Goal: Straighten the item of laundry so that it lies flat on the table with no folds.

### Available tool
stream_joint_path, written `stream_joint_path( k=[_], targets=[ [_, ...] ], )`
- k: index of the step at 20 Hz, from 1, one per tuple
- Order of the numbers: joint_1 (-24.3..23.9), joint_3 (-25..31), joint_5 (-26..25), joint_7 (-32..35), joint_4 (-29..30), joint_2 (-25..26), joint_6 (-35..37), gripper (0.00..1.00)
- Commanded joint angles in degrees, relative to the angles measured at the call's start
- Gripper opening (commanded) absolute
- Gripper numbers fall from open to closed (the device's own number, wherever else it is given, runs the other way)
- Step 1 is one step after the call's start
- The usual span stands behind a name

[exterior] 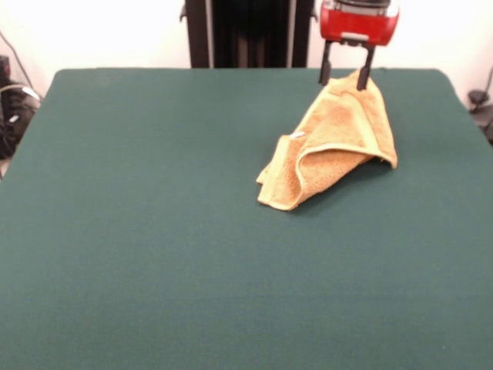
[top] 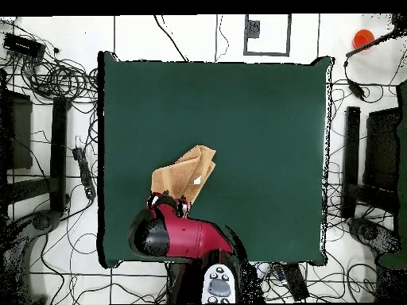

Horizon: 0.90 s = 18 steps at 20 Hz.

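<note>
Below the tool (exterior: pixel 346 78), towel (exterior: pixel 335 146) peak between its open fingers, rest draped onto table (exterior: pixel 154 231).

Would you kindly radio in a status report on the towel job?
Gripper open at towel corner. Towel tented and folded, far end on table. Nothing in the way.

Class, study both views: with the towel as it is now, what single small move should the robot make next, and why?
Probably close the fingers on the towel, to get a grip. The hand appears open at the towel's top corner, lifted into a tent whose lower edge lies curled and doubled on the table. Dragging could then pull those folds open.
</note>
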Motion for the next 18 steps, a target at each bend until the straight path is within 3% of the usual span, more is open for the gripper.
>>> stream_joint_path(
  k=[1, 18],
  targets=[
    [-0.9, 7.5, -1.5, 7.4, 4.0, 1.1, 1.3, 1.00],
    [-4.5, 8.8, -3.6, 6.0, 4.2, 0.8, 2.3, 1.00]
  ],
)
